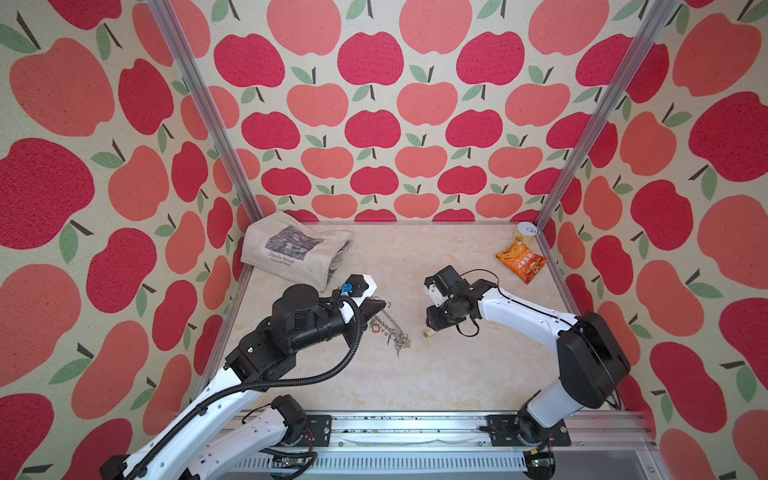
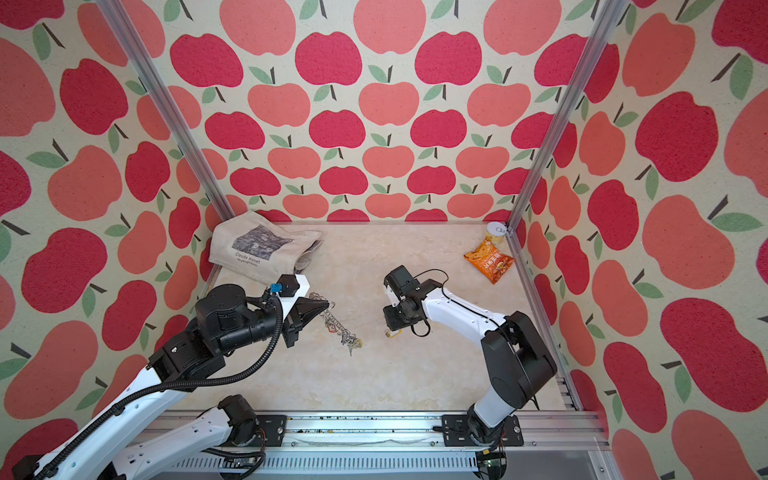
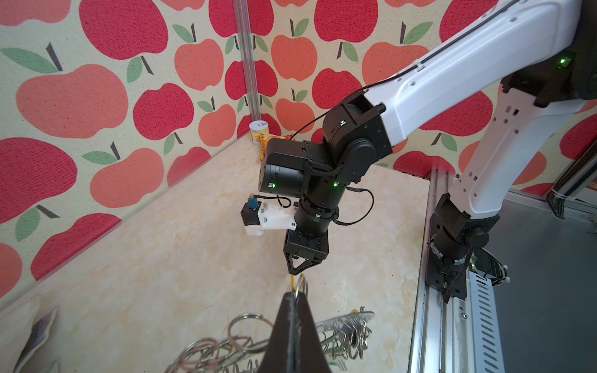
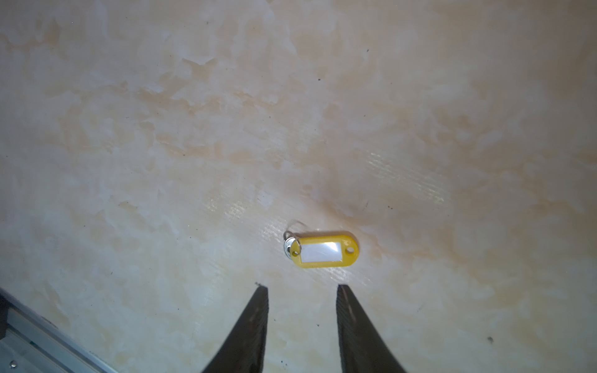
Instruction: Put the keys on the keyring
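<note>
Marbled beige tabletop (image 4: 161, 129), hard and glossy, with apple-print walls on three sides. Right gripper (image 4: 302, 287) points down at the surface, fingers parted to a moderate gap and holding nothing. The yellow-tagged key (image 4: 324, 250) lies flat just ahead of the tips, apart from both, with its long axis running across the gap. Judgement: it is light, thin and likely to skate on this surface. The best hold is across the tag's narrow width at mid-length, since the small split ring and key head at one end are floppy. Left gripper (image 3: 295, 292) has its fingers pressed together on one wire loop of the keyring (image 3: 349, 319). The grey plate trails from the tips, stiff, with loose loops that will swing. Beyond both sets of fingers, by the far wall: tote bag (image 1: 291, 249) and snack packet (image 1: 521, 262).
</note>
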Robot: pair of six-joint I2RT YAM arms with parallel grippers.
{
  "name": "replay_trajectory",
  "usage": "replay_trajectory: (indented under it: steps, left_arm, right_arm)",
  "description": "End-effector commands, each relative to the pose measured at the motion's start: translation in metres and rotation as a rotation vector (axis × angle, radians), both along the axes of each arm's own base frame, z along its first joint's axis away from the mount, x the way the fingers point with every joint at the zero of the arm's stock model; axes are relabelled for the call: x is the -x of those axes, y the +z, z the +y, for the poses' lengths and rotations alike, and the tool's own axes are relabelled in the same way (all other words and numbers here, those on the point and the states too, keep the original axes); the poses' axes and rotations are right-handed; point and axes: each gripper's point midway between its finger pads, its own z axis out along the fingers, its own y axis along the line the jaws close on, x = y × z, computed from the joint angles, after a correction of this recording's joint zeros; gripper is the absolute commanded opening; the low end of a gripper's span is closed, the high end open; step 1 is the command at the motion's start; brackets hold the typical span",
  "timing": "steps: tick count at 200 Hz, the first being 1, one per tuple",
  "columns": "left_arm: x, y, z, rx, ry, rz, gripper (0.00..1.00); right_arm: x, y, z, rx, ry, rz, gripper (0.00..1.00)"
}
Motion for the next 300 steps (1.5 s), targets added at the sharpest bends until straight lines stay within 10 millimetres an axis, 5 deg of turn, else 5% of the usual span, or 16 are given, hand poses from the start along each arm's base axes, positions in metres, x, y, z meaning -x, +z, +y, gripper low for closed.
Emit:
replay_trajectory:
  steps: [1, 110, 187, 259, 300]
  left_arm:
    - [0.002, 0.006, 0.004, 0.013, 0.012, -0.022, 0.0]
    - [0.001, 0.006, 0.005, 0.005, 0.017, -0.021, 0.0]
    - [-0.001, 0.007, 0.003, 0.002, 0.015, -0.016, 0.0]
    - [-0.001, 0.007, 0.003, 0.002, 0.015, -0.015, 0.0]
    - [0.0, 0.008, 0.004, -0.001, 0.015, -0.015, 0.0]
  right_arm:
    - [0.002, -0.01, 0.01, -0.015, 0.042, 0.024, 0.38]
    - [0.013, -0.035, 0.022, 0.024, 0.09, 0.094, 0.37]
    - [0.029, -0.02, 0.05, -0.08, 0.152, 0.141, 0.36]
    - [0.018, -0.007, 0.019, 0.037, 0.128, 0.005, 0.4]
    - [0.026, -0.016, -0.007, 0.181, 0.338, -0.097, 0.49]
